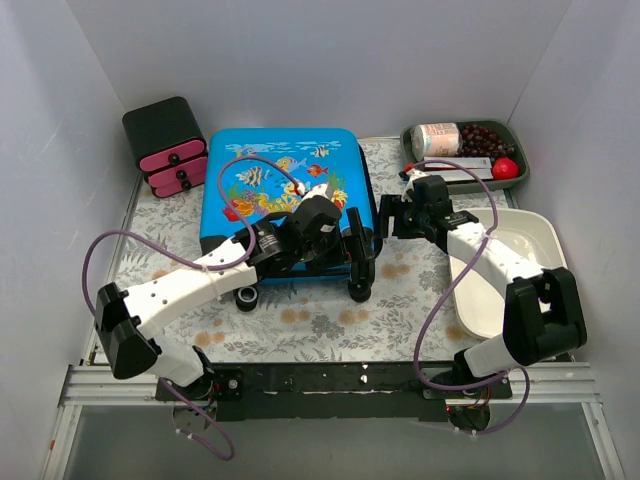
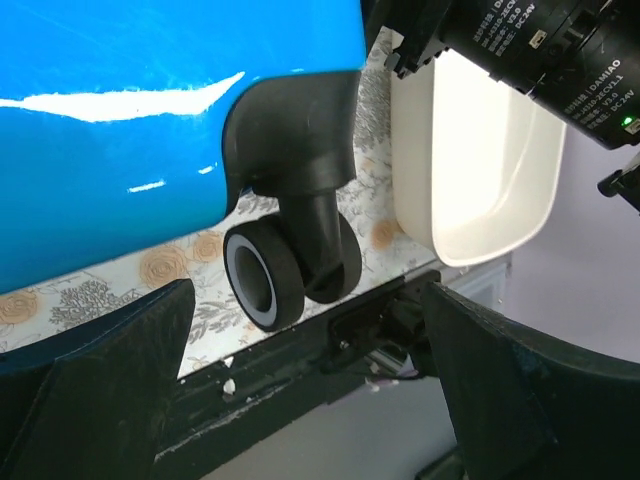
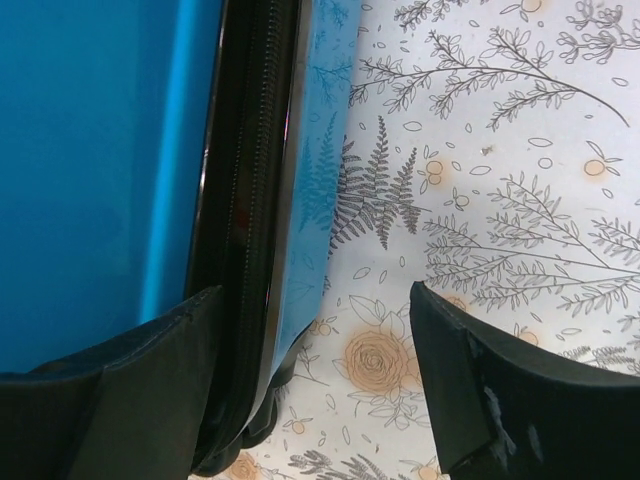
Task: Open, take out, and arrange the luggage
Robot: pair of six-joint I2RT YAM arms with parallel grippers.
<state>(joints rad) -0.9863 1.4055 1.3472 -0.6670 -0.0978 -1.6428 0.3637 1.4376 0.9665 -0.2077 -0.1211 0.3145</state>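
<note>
Left pincer (image 2: 305,300), jaws spread and empty, hangs at the near right corner of the luggage (image 1: 280,190), with a black wheel (image 2: 265,275) framed between its fingers. Right pincer (image 3: 315,300), likewise spread and empty, straddles the right flank: one finger (image 3: 120,380) over the zipper seam (image 3: 250,150), the other above the floral bench (image 3: 500,150). The luggage lies flat and shut at mid-bench, fish print up. Risks for you to weigh: both wrists crowd the same corner, so a careless swing could knock arm against arm; the glossy shell offers poor purchase, and a pinch there would likely slip or shove the case sideways; no zipper pull shows in any view, so you may close on bare seam. Surroundings: a black box with pink drawers (image 1: 165,148) sits just beside the far left corner, a green tray (image 1: 524,150) of small items lies beyond the far right corner, and a white tub (image 1: 530,235) lies under the right arm. Any of these could obstruct an opening lid; the hinge side cannot be told.
</note>
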